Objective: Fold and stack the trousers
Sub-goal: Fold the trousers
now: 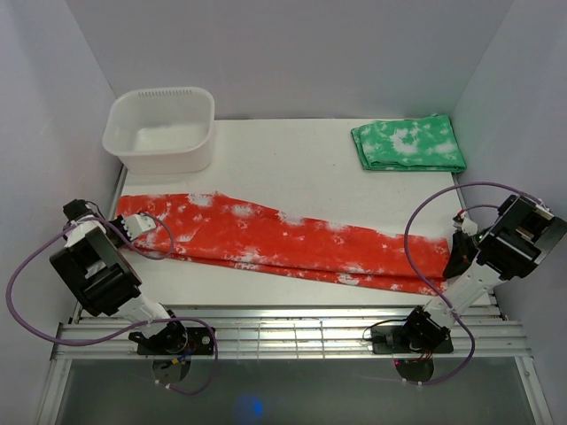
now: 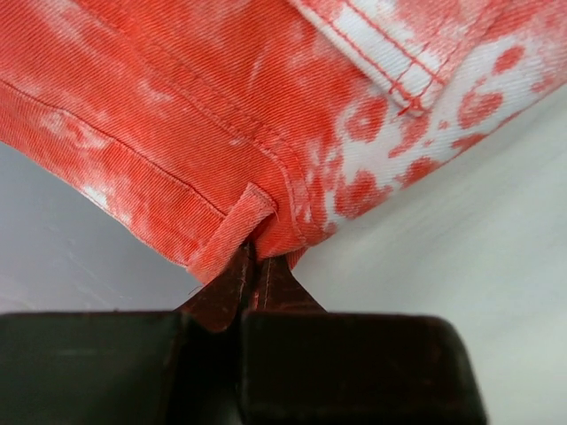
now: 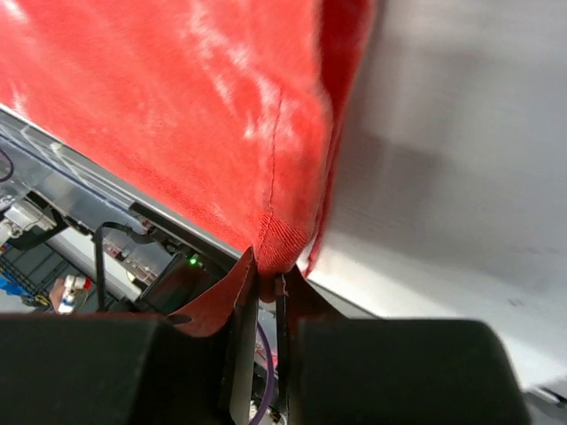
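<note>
Your left gripper (image 2: 252, 266) pinches the trousers (image 1: 283, 239) at the waist end — your right gripper (image 3: 270, 276) pinches the other end, the 2 ends well apart.

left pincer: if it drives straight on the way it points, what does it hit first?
The trousers themselves: the left pincer is shut on their corner by a belt loop, and more red-orange cloth lies right ahead. Whether it would also scrape the table is unclear.
</note>
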`<state>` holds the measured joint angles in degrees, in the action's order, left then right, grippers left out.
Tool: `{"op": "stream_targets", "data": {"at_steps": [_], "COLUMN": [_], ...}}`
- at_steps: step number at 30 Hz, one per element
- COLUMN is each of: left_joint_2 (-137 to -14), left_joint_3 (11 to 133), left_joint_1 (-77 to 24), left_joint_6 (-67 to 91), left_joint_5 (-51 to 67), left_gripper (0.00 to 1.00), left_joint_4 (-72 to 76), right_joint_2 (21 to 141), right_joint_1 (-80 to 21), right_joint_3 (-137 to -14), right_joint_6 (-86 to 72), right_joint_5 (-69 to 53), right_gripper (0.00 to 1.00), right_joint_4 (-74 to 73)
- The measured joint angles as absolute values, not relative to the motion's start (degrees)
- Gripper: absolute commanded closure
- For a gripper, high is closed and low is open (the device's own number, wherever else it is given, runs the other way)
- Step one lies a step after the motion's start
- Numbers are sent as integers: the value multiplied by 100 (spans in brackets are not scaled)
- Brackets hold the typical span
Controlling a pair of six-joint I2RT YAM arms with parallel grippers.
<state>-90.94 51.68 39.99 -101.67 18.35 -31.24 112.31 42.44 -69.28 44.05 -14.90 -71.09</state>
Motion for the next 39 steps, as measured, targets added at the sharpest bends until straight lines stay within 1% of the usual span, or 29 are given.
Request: {"op": "stream_targets", "data": {"at_steps": [4,7,12,16,19,22,28,31,34,37,39], "left_joint_2": [-9094,-9107,-9139,-9137,-9137,-9137,-9209,-9317,-9345,-9349,-9356], "left_joint_3": [5487,5612,5592,5507,5454,5402,5433,5561,5603,5610,5612], "left_joint_1": [4038,4038,4040,4045,4056,4064,4064,4064,4064,4064,4066], "left_joint_6": [-9821,-9535,-9258,-9139,-9045,-8941,-8534,-8329,-8200,-8128,-8090], "left_joint_5": [1992,2029,2010,1938,1874,1863,1859,1865,1863,1848,1824], "left_gripper": [100,100,100,100,100,100,100,100,100,100,100], "left_joint_4": [-3774,-4071,-4191,-4156,-4121,-4062,-4082,-4185,-4215,-4198,-4156], "right_joint_2": [11303,11113,10755,11004,11153,11166,11349,11229,10728,9944,9673], "right_joint_1": [4248,4248,4248,4270,4318,4335,4272,4226,4213,4311,4372], "right_joint_3": [-7677,-7883,-7330,-6733,-6619,-6914,-8097,-8221,-7620,-6455,-5889], "right_joint_6": [4447,4574,4727,4689,4657,4624,4515,4571,4825,5162,5266], "right_joint_5": [-1680,-1758,-1496,-1160,-1068,-1116,-1542,-1619,-1446,-1057,-829], "right_gripper": [92,92,92,92,92,92,92,92,92,92,92], "right_joint_4": [-7666,-7725,-7489,-6971,-6936,-7118,-7911,-7950,-7706,-7502,-7496]}}
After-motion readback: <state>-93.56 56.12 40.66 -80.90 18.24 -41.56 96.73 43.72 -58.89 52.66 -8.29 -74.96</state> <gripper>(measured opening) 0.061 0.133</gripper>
